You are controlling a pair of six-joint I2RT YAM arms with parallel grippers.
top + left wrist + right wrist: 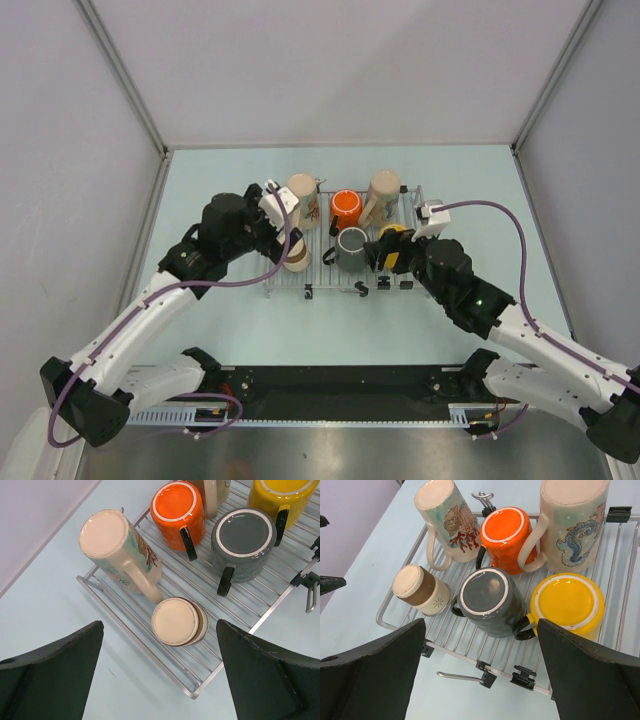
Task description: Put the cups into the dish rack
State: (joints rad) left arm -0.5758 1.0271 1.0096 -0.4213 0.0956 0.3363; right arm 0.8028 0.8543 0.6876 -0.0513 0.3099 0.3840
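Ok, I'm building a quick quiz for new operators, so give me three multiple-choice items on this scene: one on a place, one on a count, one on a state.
1. The grey mug stands: A) between the small cream mug and the yellow mug; B) at the far left end; C) in the back row.
2. Mugs in the rack: A) four; B) five; C) six.
3. The orange mug is: A) mouth up; B) bottom up; C) on its side.

A: the right wrist view shows those two mugs flanking it.
C: six can be counted there.
B: its glazed base faces up.
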